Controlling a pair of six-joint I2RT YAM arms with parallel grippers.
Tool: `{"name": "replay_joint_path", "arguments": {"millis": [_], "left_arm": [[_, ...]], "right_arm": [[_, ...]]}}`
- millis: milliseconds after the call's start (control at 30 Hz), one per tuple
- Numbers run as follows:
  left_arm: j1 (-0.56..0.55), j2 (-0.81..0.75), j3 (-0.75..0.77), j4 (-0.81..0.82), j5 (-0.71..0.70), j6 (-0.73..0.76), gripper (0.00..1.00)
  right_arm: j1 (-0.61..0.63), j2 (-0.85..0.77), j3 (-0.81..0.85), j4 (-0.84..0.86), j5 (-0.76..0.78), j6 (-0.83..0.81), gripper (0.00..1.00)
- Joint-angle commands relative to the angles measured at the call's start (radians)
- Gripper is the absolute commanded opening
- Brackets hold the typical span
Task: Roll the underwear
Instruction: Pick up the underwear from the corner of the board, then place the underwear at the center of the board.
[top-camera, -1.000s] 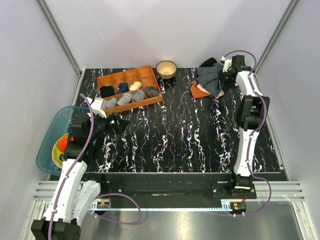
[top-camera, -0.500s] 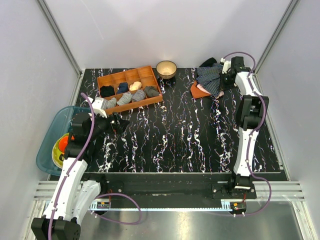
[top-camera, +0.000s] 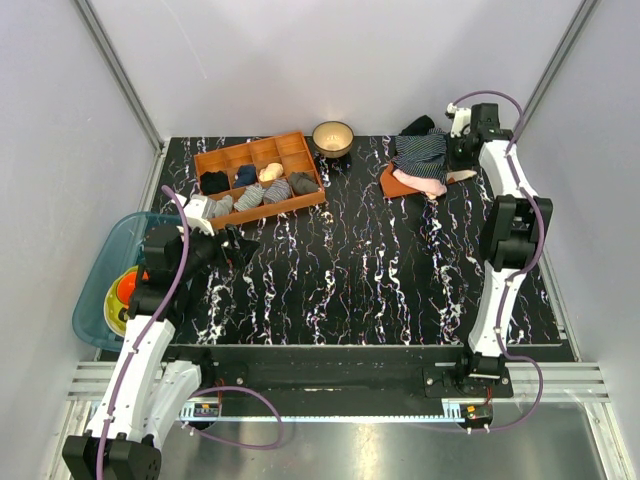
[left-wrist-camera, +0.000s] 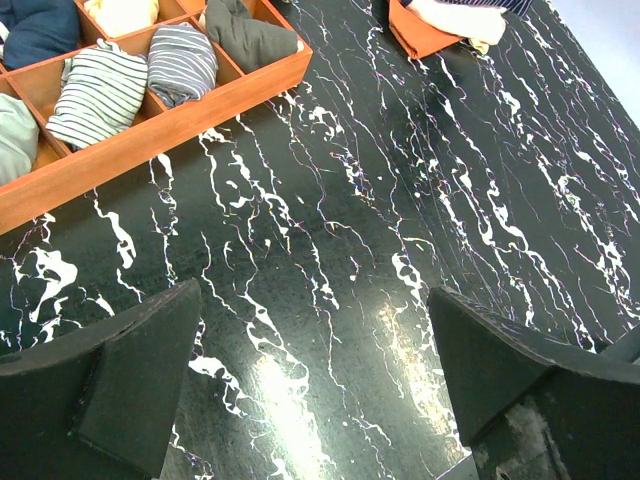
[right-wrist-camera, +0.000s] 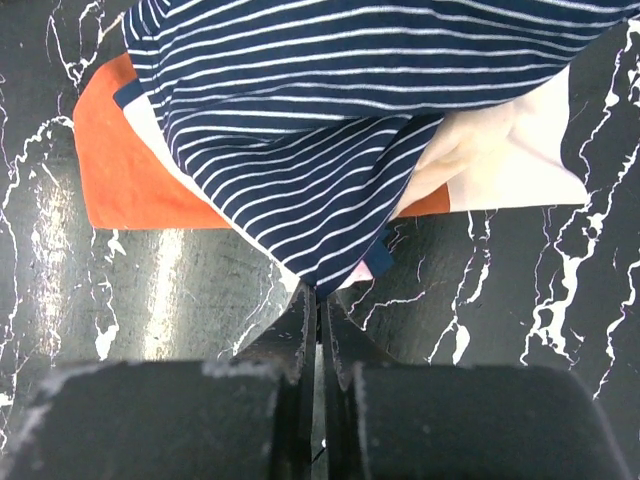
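The underwear (top-camera: 420, 152) is navy cloth with pale stripes, lying on top of a pile of orange (top-camera: 398, 184) and pink and cream garments (top-camera: 428, 185) at the back right of the table. In the right wrist view the underwear (right-wrist-camera: 330, 110) fills the top, over the orange cloth (right-wrist-camera: 120, 170) and the cream cloth (right-wrist-camera: 500, 160). My right gripper (right-wrist-camera: 321, 300) is shut on the underwear's lower corner; it also shows in the top view (top-camera: 450, 156). My left gripper (left-wrist-camera: 315, 390) is open and empty, low over the bare table at the left (top-camera: 238, 250).
A wooden compartment tray (top-camera: 265, 210) with small cloth rolls stands at the back left; it also shows in the left wrist view (left-wrist-camera: 150, 145). A bowl (top-camera: 332, 137) stands to the right of it. A teal tub (top-camera: 95, 290) sits off the table's left edge. White walls enclose the table.
My right gripper has moved a little back and to the right, drawing the underwear's corner with it. The left arm has not moved.
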Motion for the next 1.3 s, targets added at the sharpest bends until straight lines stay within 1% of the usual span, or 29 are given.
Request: {"name": "replay_joint_path", "arguments": {"millis": [0, 100, 200, 300, 467, 533, 567, 600, 667, 700, 800, 833, 867, 900, 933, 967, 1033, 1067, 1100, 1133, 1167, 1200, 1233, 1267], "left_arm": [[0.006, -0.012, 0.002, 0.051, 0.025, -0.013, 0.99], [0.006, -0.012, 0.002, 0.053, 0.025, -0.013, 0.99], [0.006, -0.012, 0.002, 0.051, 0.025, -0.013, 0.99], [0.006, -0.01, 0.002, 0.051, 0.023, -0.013, 0.99], [0.006, -0.012, 0.002, 0.051, 0.022, -0.013, 0.99], [0.006, -0.013, 0.002, 0.05, 0.02, -0.013, 0.99], [0.006, -0.013, 0.002, 0.048, 0.019, -0.013, 0.99], [0.006, -0.016, 0.002, 0.048, 0.016, -0.013, 0.99], [0.006, -0.016, 0.004, 0.047, 0.017, -0.013, 0.99], [0.006, -0.018, 0.004, 0.047, 0.016, -0.013, 0.99], [0.006, -0.018, 0.004, 0.05, 0.014, -0.017, 0.99], [0.006, -0.016, 0.004, 0.053, 0.013, -0.019, 0.99], [0.006, -0.016, 0.004, 0.051, 0.014, -0.02, 0.99], [0.006, -0.013, 0.004, 0.053, 0.014, -0.025, 0.99], [0.006, -0.013, 0.002, 0.054, 0.01, -0.028, 0.99], [0.006, -0.01, 0.002, 0.054, 0.008, -0.034, 0.99], [0.006, -0.003, -0.001, 0.057, 0.031, -0.036, 0.99], [0.006, -0.003, -0.002, 0.06, 0.043, -0.031, 0.99], [0.006, -0.004, -0.005, 0.063, 0.06, -0.02, 0.99], [0.006, -0.007, -0.011, 0.074, 0.091, -0.019, 0.99], [0.006, -0.007, -0.013, 0.079, 0.106, -0.019, 0.99], [0.006, -0.003, -0.016, 0.083, 0.143, -0.014, 0.99], [0.006, 0.0, -0.017, 0.093, 0.16, -0.013, 0.99], [0.006, 0.002, -0.021, 0.099, 0.178, -0.013, 0.99]], "right_arm": [[-0.003, -0.086, -0.03, 0.025, 0.008, -0.016, 0.0], [-0.003, -0.13, -0.03, 0.026, 0.019, -0.019, 0.0], [-0.003, -0.208, -0.004, 0.026, 0.033, -0.033, 0.0], [-0.003, -0.282, 0.079, 0.01, 0.049, -0.044, 0.0], [-0.003, -0.333, 0.347, -0.067, 0.059, -0.045, 0.0], [-0.003, -0.359, 0.426, -0.09, 0.013, -0.032, 0.0], [-0.003, -0.377, 0.427, -0.101, -0.016, -0.027, 0.0], [-0.003, -0.398, 0.421, -0.106, -0.1, -0.016, 0.0], [-0.001, -0.468, 0.372, -0.134, -0.217, -0.015, 0.0], [0.001, -0.487, 0.353, -0.153, -0.346, -0.021, 0.0], [0.056, -0.575, 0.225, -0.202, -0.482, -0.051, 0.0], [0.072, -0.63, 0.123, -0.207, -0.492, -0.071, 0.0], [0.18, -0.658, 0.066, -0.204, -0.471, -0.096, 0.0], [0.23, -0.688, 0.009, -0.198, -0.446, -0.137, 0.0], [0.275, -0.74, -0.093, -0.176, -0.428, -0.156, 0.0], [0.348, -0.765, -0.138, -0.159, -0.423, -0.163, 0.0], [0.37, -0.816, -0.218, -0.115, -0.447, -0.133, 0.0], [0.37, -0.828, -0.23, -0.104, -0.451, -0.116, 0.0], [0.37, -0.856, -0.272, -0.09, -0.428, -0.104, 0.01], [0.369, -0.871, -0.307, -0.045, -0.394, -0.094, 0.01], [0.369, -0.883, -0.347, -0.018, -0.315, -0.081, 0.05], [0.367, -0.903, -0.429, 0.003, -0.279, -0.079, 0.05], [0.369, -0.908, -0.474, 0.044, -0.247, -0.076, 0.06], [0.367, -0.914, -0.522, 0.074, -0.178, -0.059, 0.06]]}}
